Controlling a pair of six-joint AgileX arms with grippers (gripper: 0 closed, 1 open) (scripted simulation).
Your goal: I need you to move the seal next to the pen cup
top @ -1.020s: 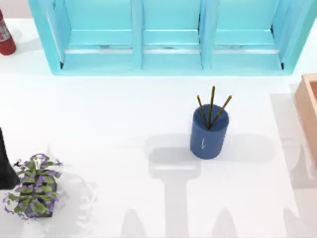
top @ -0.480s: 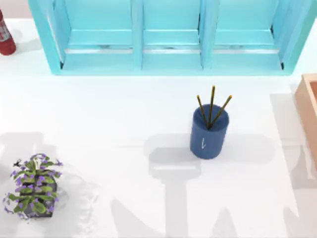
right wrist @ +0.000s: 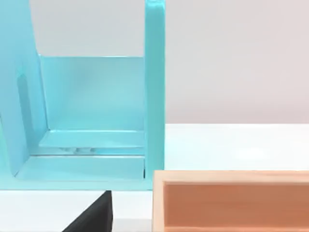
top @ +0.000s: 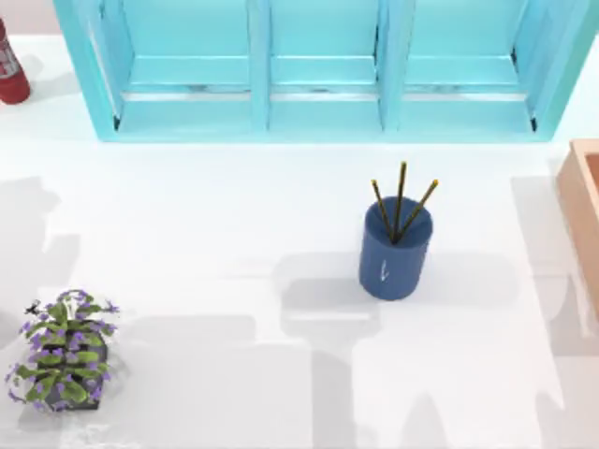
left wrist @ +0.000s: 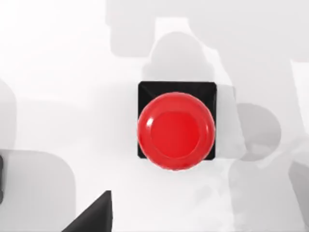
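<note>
Directly beneath the left wrist camera, the seal (left wrist: 176, 128) sitting upright on the white table (left wrist: 58, 72), gripper fingers' state impossible to tell, pen cup (top: 395, 250) standing right of centre, turquoise shelf (top: 318, 70) rising behind, potted plant (top: 64, 354) resting front-left.

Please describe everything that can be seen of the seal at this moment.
The seal appears in the left wrist view, seen from directly above: a glossy red rounded knob over a black square base. It stands upright on the white table, among grey shadows. Nothing touches it; no finger is around it. It looks like smooth plastic.
</note>
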